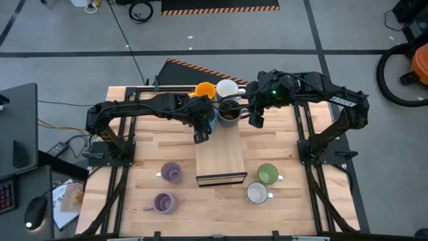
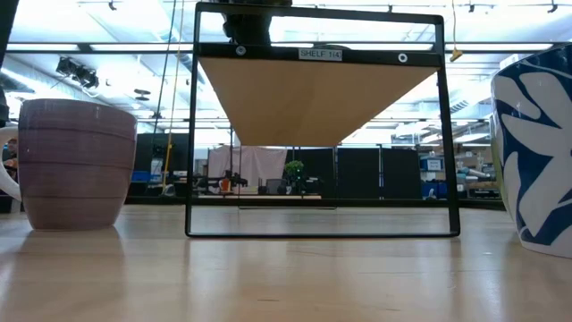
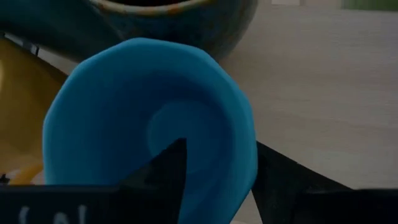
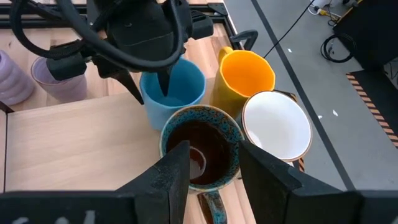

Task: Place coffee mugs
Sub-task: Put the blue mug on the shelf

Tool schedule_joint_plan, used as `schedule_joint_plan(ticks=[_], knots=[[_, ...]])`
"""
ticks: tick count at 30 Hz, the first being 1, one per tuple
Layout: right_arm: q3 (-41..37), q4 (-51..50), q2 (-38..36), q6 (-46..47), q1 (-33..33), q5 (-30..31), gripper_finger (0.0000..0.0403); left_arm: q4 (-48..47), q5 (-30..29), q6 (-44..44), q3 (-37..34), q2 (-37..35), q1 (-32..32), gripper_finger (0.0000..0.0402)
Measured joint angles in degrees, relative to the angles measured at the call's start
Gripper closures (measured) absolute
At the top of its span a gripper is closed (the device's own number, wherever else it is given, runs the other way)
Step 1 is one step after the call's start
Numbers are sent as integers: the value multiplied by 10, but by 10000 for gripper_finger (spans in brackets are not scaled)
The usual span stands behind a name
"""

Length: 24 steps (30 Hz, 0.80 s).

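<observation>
Four coffee mugs stand close together at the far end of the raised wooden board point(image 1: 221, 157): orange point(image 4: 245, 71), white point(image 4: 277, 127), dark brown point(image 4: 202, 146) and light blue point(image 4: 174, 87). My left gripper point(image 3: 221, 143) is open at the light blue mug point(image 3: 149, 112), slanting down. One finger is inside the cup and one outside, with the wall between them; I cannot tell whether either finger touches it. My right gripper point(image 4: 213, 146) hangs open above the dark brown mug, whose handle point(image 4: 210, 205) points toward it; no touch shows.
On the table beside the board stand two lavender mugs point(image 1: 171, 172) point(image 1: 163, 202), a light green mug point(image 1: 267, 174) and a white one point(image 1: 257, 193). The low view shows the board's black frame point(image 2: 191, 134) holding it above the tabletop. The board's near half is bare.
</observation>
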Motion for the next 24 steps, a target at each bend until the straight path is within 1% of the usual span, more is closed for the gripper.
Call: schedule_joint_plan(ticks=[8,11,15,20,24], knots=[[0,0,0,0,0,0,258,15,-1,-65,0,-1,1,246],[0,4,0,0,0,0,258,21,0,-76,0,-1,1,246],[0,9,0,0,0,0,258,28,-6,-78,0,-1,1,244],[0,11,0,-1,0,0,258,44,-15,-75,-1,-7,1,231],[0,11,0,-2,0,0,258,55,-20,-56,0,-20,1,224]])
